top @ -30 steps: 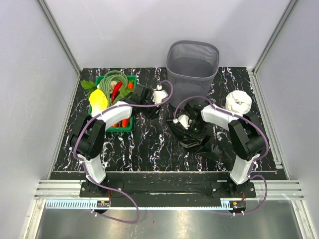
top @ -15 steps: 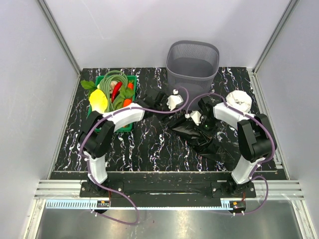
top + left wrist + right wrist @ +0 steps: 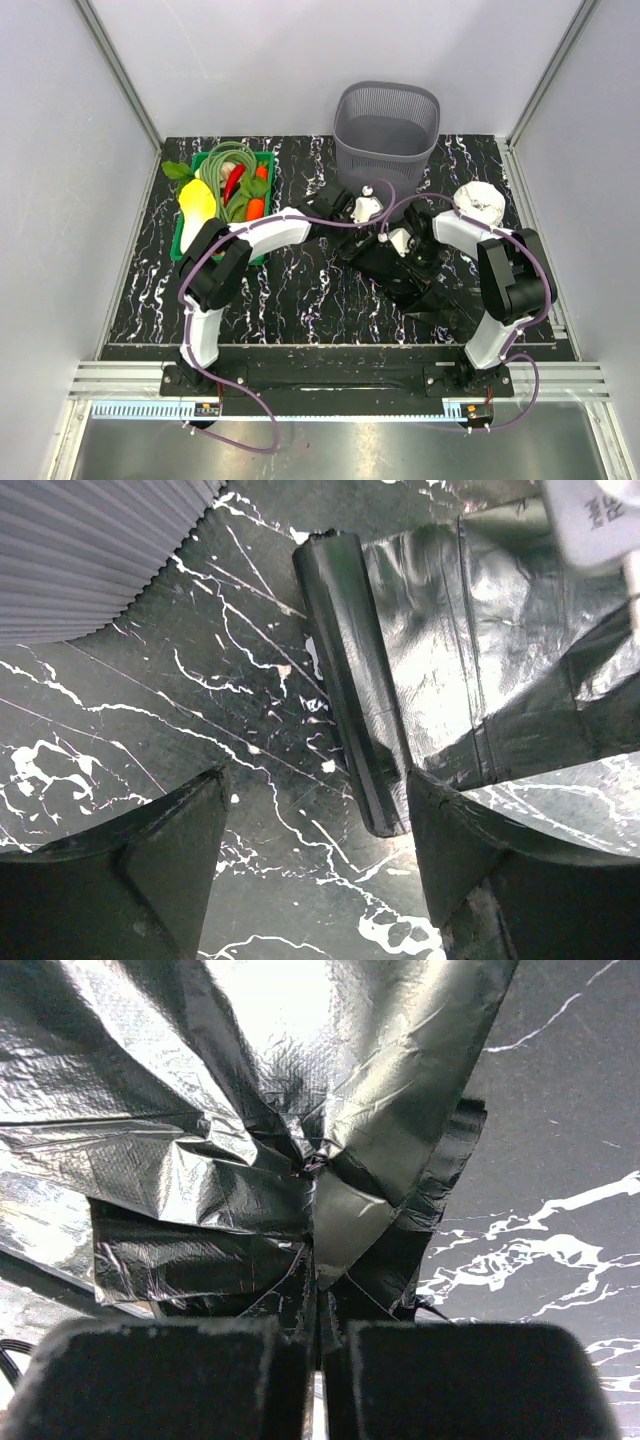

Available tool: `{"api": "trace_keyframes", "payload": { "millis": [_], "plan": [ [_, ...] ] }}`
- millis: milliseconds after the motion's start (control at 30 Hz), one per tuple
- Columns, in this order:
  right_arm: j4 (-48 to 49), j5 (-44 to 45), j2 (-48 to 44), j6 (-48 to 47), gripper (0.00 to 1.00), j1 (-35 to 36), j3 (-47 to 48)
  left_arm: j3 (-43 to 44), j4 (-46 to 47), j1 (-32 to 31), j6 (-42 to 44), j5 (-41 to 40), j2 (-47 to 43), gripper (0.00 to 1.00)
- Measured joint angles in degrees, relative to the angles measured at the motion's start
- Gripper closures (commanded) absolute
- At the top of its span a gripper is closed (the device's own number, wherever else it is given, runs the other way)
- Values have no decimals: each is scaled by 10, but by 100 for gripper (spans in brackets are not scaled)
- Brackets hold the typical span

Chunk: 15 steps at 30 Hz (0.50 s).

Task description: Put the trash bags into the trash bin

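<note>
The grey mesh trash bin [image 3: 386,130] stands at the back middle of the table; its ribbed wall [image 3: 90,550] fills the top left of the left wrist view. Black glossy trash bags [image 3: 420,280] lie crumpled just in front of the bin, to the right. My right gripper [image 3: 397,243] is shut on a pinched fold of bag film [image 3: 320,1210]. My left gripper [image 3: 358,208] is open and empty, low over the table near the bin's base. A rolled edge of bag [image 3: 350,680] lies between its fingers, ahead of the tips.
A green crate [image 3: 226,200] of vegetables stands at the left. A white roll [image 3: 478,203] lies at the right, behind the right arm. The marble table [image 3: 290,290] has grey walls on three sides.
My left gripper has moved right from beside the crate to the front of the bin. My right gripper has pulled the bag to the right and slightly back.
</note>
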Motion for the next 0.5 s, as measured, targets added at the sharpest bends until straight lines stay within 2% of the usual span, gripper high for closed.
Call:
{"api": "trace_keyframes", "payload": {
  "millis": [367,500],
  "plan": [
    [12,0,3,0,100,-22,-5,47,-16,-13,-71,5,46,21],
    [15,0,4,1,100,-28,-5,52,-17,-21,-84,1,67,23]
  ]
}}
